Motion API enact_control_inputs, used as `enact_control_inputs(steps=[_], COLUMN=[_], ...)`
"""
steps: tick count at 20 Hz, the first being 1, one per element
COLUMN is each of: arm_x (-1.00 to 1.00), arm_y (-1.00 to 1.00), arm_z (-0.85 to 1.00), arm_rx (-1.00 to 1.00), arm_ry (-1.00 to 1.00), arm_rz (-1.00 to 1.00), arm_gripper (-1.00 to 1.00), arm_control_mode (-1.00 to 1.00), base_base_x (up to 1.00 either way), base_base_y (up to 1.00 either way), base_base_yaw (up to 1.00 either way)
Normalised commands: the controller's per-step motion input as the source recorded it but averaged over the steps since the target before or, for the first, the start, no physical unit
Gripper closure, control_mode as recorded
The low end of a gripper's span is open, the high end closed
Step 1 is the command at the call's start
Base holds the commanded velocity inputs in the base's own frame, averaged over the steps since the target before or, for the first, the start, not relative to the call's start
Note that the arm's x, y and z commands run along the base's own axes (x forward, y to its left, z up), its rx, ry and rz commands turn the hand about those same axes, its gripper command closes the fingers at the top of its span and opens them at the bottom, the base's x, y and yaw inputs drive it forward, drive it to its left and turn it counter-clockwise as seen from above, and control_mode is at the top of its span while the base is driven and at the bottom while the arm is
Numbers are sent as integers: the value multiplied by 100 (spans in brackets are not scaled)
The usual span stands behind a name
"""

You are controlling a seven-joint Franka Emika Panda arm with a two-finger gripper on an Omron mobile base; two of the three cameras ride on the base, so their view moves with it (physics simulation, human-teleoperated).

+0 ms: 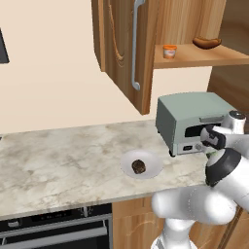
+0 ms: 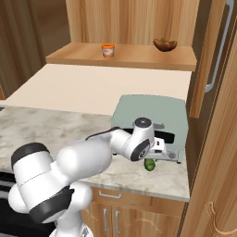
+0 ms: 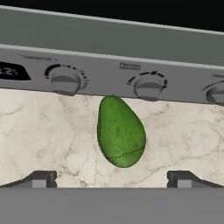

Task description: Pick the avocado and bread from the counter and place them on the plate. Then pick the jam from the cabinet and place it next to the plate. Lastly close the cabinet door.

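The gripper (image 3: 112, 179) hangs over the counter (image 1: 58, 160) in front of the toaster oven (image 1: 187, 116), its jaws spread wide and holding nothing. The avocado (image 3: 120, 132) lies on the counter between the two fingertips (image 3: 41, 178), just below the oven's knobs, touching neither finger; from the right base view it (image 2: 149, 164) peeks out under the hand. The bread (image 1: 139, 166) sits on the plate (image 1: 153, 168), left of the oven. The jam (image 1: 169, 51) stands on the shelf of the cabinet (image 1: 204, 56), with a sausage (image 1: 207, 43) further along. The cabinet door (image 1: 124, 53) stands open.
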Motion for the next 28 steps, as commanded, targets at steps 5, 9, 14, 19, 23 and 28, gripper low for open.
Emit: enact_control_inputs(steps=[5, 9, 14, 19, 23, 28], arm_x=[26, 19, 13, 14, 17, 14], arm_y=[-12, -11, -6, -1, -3, -13], arm_z=[-19, -22, -23, -31, -33, -26], arm_rx=[0, 0, 0, 0, 0, 1], arm_ry=[5, 5, 5, 11, 5, 1], arm_rz=[1, 2, 3, 2, 4, 5], arm_gripper=[-100, -100, -100, -100, -100, 100], arm_control_mode=[-100, -100, -100, -100, -100, -100], base_base_x=[0, 0, 0, 0, 0, 0], base_base_y=[0, 0, 0, 0, 0, 0], base_base_yaw=[0, 0, 0, 0, 0, 0])
